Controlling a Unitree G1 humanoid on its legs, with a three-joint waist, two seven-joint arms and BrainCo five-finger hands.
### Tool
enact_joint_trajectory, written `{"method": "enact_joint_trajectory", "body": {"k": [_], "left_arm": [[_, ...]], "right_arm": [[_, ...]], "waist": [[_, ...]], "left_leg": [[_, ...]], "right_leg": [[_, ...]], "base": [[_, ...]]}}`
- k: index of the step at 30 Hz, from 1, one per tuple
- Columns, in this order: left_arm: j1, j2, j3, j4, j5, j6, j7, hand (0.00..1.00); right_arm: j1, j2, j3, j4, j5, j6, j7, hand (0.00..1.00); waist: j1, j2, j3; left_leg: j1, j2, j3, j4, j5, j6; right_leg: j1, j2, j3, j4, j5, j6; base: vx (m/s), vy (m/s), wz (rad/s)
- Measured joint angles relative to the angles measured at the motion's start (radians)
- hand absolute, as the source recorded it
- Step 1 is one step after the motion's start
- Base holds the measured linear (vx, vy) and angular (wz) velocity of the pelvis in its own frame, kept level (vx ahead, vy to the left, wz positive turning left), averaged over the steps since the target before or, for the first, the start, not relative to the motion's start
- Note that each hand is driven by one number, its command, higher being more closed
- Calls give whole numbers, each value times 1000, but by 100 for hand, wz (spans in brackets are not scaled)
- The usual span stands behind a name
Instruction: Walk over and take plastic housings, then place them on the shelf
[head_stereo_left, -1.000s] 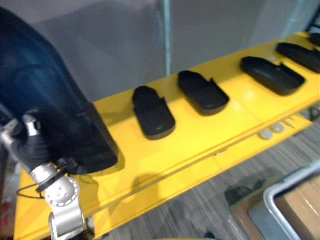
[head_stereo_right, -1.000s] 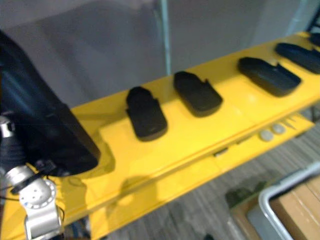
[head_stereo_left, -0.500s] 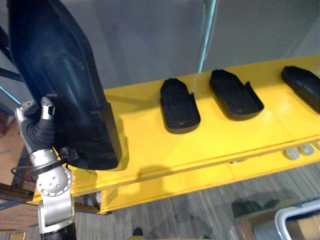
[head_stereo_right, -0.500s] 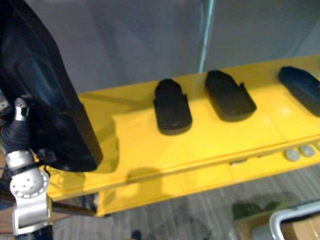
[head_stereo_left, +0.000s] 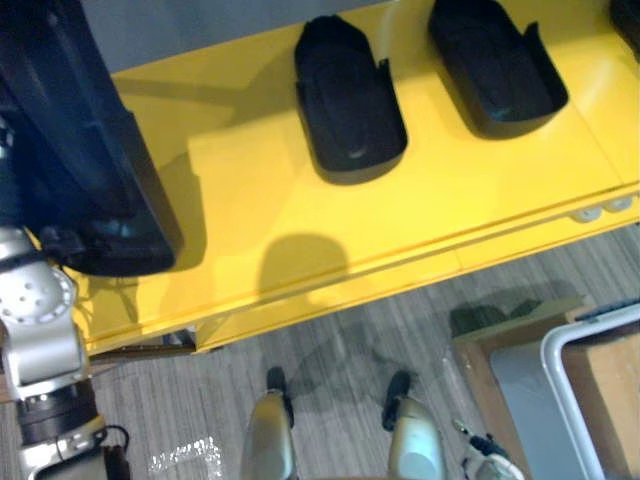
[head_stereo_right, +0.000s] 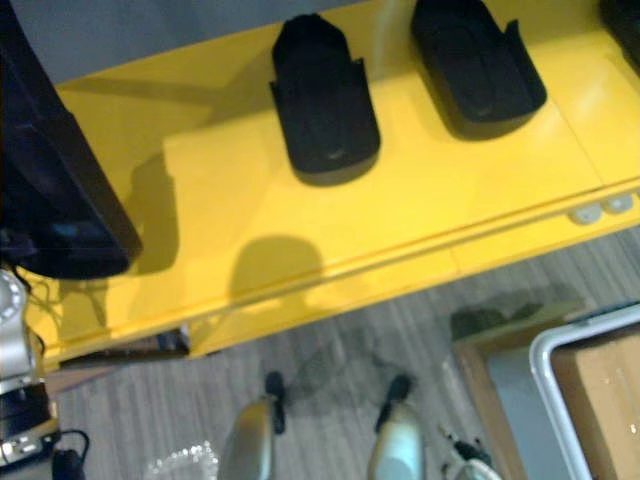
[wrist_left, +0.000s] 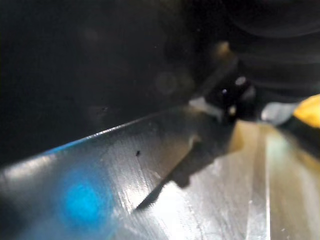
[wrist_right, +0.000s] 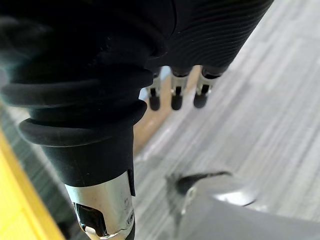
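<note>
A large glossy black plastic housing (head_stereo_left: 75, 170) stands tilted at the left, its lower end over the left end of the yellow shelf (head_stereo_left: 300, 220). My left hand (wrist_left: 227, 92) is pressed against its shiny surface (wrist_left: 125, 150) and grips it, though the housing covers most of the fingers. Two smaller black housings (head_stereo_left: 345, 100) (head_stereo_left: 495, 65) lie open side up on the shelf, and part of a third (head_stereo_left: 630, 10) shows at the far right. My right hand (wrist_right: 165, 30) hangs over the floor with its fingers (wrist_right: 172, 97) relaxed and nothing in them.
Two pale round discs lie on the lower yellow shelf, beneath the top shelf's front edge. A white-rimmed bin with cardboard (head_stereo_left: 595, 395) stands on the grey carpet at the lower right. A grey wall (head_stereo_left: 180, 25) backs the shelf.
The camera has tipped down and come closer, so the shelf looks larger. The held housing now sits further left and lower, and it hides the left hand's fingers.
</note>
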Motion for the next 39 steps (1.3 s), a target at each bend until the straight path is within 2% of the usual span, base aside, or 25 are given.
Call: {"method": "enact_joint_trajectory", "body": {"k": [4,8,13,18,29,33,39], "left_arm": [[-68,99,1,35,-8,12,-14,100],[-158,201,-17,204,-39,38,-52,100],[-241,261,-127,385,-76,71,-155,100],[-361,266,-268,581,-118,71,-241,100],[-445,250,-427,703,-306,70,-352,100],[-454,222,-450,725,-314,71,-387,100],[-462,207,-498,785,-290,75,-392,100]], "right_arm": [[0,1,24,-33,0,5,6,0],[0,-1,38,-40,0,12,10,0],[0,0,64,-32,0,18,27,0],[9,2,100,-21,1,19,41,0],[17,11,100,-6,1,19,46,0],[16,12,100,7,1,19,48,0],[12,10,100,27,1,19,49,0]], "waist": [[9,5,4],[14,6,4],[14,7,5],[8,8,5],[-15,8,5],[-19,8,5],[-28,8,5]], "left_leg": [[-14,10,54,27,-4,2],[-11,10,73,38,-3,2],[10,9,80,22,1,-2],[48,5,99,-39,36,-9],[87,2,125,-88,55,-14],[94,0,126,-104,58,-17],[110,-4,126,-119,61,-16]], "right_leg": [[0,-10,-3,6,-4,3],[-7,-18,3,13,-7,4],[-2,-17,7,13,-9,1],[-1,-16,14,13,-11,-2],[-6,-14,36,13,-13,-6],[-5,-13,36,7,-12,-7],[13,-11,35,-11,-10,-4]], "base": [[26,26,6],[25,7,0],[-3,-18,-5],[-31,-50,-5],[2,-20,-5],[4,-1,-1],[17,-2,0]]}}
